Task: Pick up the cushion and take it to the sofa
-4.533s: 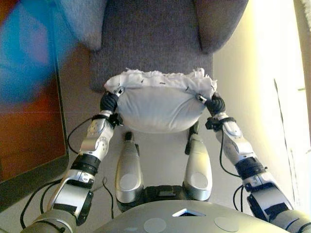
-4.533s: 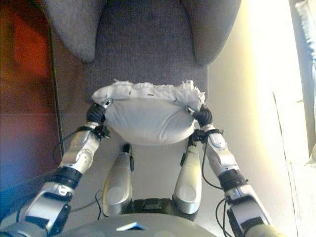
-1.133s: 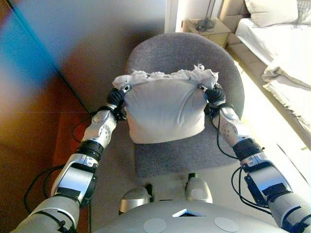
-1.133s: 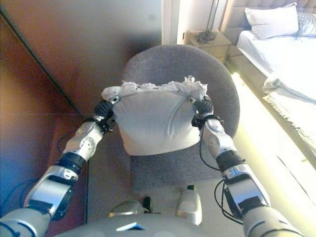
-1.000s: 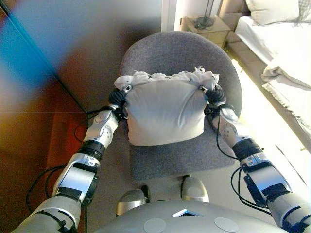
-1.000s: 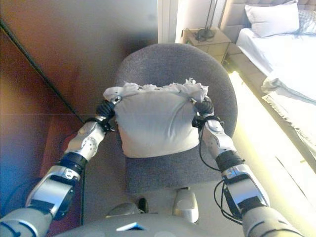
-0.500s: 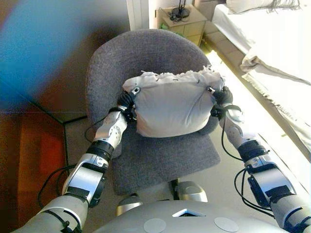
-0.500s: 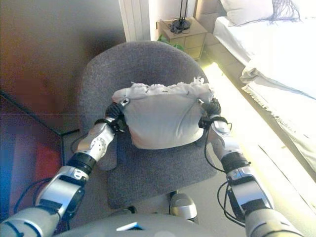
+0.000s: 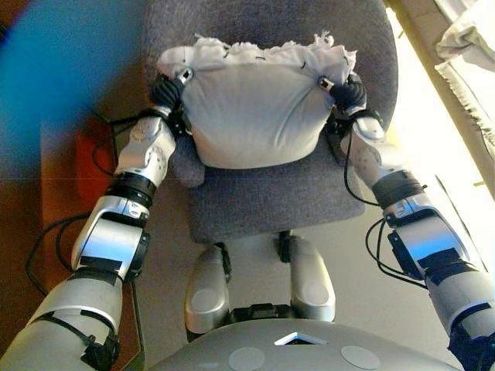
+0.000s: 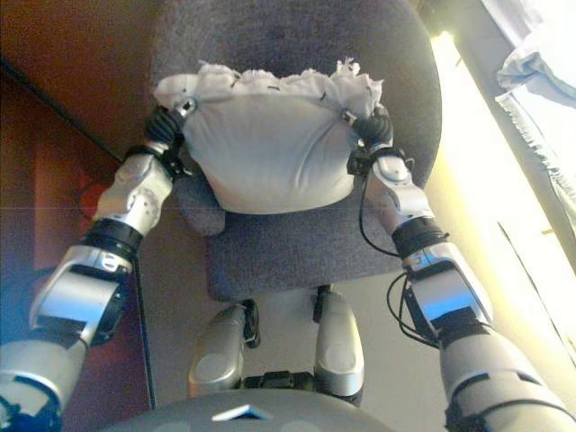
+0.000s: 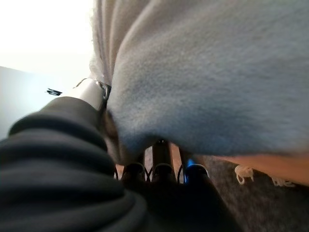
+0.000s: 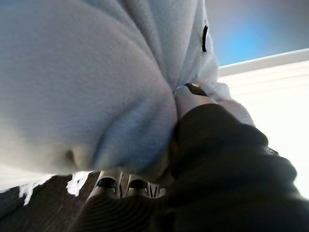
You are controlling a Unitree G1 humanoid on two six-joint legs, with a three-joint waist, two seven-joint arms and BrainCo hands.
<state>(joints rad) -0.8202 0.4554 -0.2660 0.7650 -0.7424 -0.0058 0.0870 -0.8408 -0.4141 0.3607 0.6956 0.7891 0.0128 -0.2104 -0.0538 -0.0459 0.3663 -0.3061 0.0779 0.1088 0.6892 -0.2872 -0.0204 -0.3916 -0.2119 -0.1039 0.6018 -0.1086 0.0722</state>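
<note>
I hold a white cushion [image 9: 255,116] with a frilled top edge between both hands, above the seat of a grey upholstered chair [image 9: 263,193]. My left hand [image 9: 166,89] grips its left top corner and my right hand [image 9: 348,93] its right top corner. In the left wrist view the cushion [image 11: 217,72] bulges over my fingers [image 11: 161,166], with the thumb [image 11: 89,92] on its other side. The right wrist view shows the same: the cushion [image 12: 72,82] is pinched by the thumb [image 12: 190,96]. The cushion's lower edge hangs just over the seat; I cannot tell whether it touches.
The chair's curved grey back [image 9: 263,23] rises behind the cushion. White bedding [image 9: 472,39] shows at the far right beyond a sunlit strip of floor [image 9: 464,178]. Reddish-brown floor [image 9: 54,201] lies to the left.
The whole picture has shifted, so the camera moved: it now looks down on the chair seat. The cushion stays held between both hands in the same grip.
</note>
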